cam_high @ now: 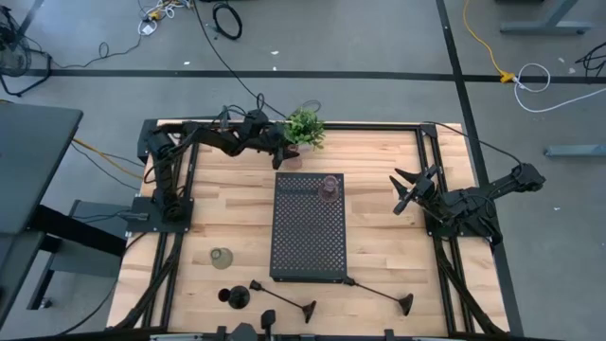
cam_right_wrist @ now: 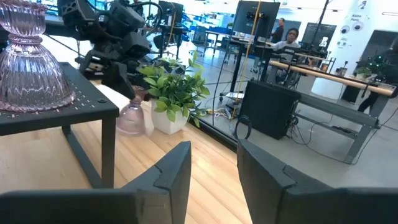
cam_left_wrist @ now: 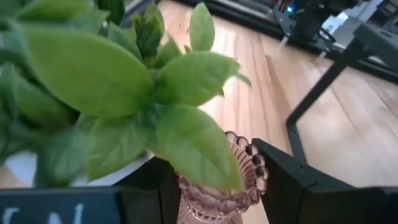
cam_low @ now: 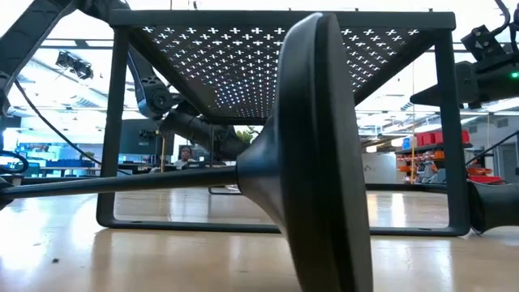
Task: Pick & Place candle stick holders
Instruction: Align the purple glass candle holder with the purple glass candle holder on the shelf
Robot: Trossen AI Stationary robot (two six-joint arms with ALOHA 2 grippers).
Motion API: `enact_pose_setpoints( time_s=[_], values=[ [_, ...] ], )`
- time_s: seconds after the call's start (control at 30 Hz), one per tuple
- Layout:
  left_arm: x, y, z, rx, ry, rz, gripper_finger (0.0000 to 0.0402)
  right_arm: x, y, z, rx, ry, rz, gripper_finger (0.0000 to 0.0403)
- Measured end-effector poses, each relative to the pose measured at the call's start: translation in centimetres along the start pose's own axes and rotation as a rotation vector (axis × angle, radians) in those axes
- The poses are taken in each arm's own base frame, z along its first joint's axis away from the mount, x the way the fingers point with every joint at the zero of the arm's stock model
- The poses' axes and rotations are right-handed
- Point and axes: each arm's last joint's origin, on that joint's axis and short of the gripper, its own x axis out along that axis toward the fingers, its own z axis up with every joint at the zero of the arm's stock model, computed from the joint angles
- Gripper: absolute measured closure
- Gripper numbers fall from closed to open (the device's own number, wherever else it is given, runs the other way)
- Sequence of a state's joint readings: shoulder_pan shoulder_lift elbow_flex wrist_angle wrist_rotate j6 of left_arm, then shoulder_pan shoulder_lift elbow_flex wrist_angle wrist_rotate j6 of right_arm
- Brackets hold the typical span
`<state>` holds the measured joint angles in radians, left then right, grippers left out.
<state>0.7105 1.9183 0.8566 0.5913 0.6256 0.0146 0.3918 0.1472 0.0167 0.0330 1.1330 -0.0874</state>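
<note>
My left gripper (cam_high: 284, 152) is at the far edge beside the potted plant (cam_high: 303, 128), shut on a pink glass cup (cam_left_wrist: 224, 186); leaves hide part of it. A second pink cup (cam_high: 329, 187) stands on the black perforated tray (cam_high: 308, 237). An olive-green cup (cam_high: 221, 258) stands on the table at near left. A short black holder (cam_high: 235, 296) and two long-stemmed ones (cam_high: 284, 303) (cam_high: 383, 294) lie along the near edge. My right gripper (cam_high: 405, 189) is open and empty, right of the tray. My left gripper has the pink cup's beaded upper rim (cam_left_wrist: 252, 165) between its two fingers, one on each side. It comes slanting down from the table's left. The cup stands upright with its foot (cam_right_wrist: 132, 127) on the table beside the plant pot.
The tray stands on legs above the table (cam_low: 113, 122). One stemmed black holder (cam_low: 316, 146) lies on its side close to the low camera. The plant (cam_right_wrist: 174, 87) crowds the left gripper. Bare wood lies left and right of the tray.
</note>
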Motion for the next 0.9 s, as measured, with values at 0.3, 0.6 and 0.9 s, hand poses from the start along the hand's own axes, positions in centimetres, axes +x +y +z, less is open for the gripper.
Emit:
enact_pose_setpoints(
  time_s=[0.3, 0.6, 0.9],
  values=[
    [-3.3, -2.0, 3.3, 0.072, 0.06, 0.108, 0.0233, 0.0, 0.0, 0.0, 0.0, 0.0, 0.0, 0.0273],
    [-6.9, -4.9, 6.9, 0.096, -0.006, 0.123, 0.0233, 0.0, 0.0, 0.0, 0.0, 0.0, 0.0, 0.0273],
    [-10.2, -9.9, 10.5, 0.138, -0.154, 0.015, 0.0233, 0.0, 0.0, 0.0, 0.0, 0.0, 0.0, 0.0273]
  ],
)
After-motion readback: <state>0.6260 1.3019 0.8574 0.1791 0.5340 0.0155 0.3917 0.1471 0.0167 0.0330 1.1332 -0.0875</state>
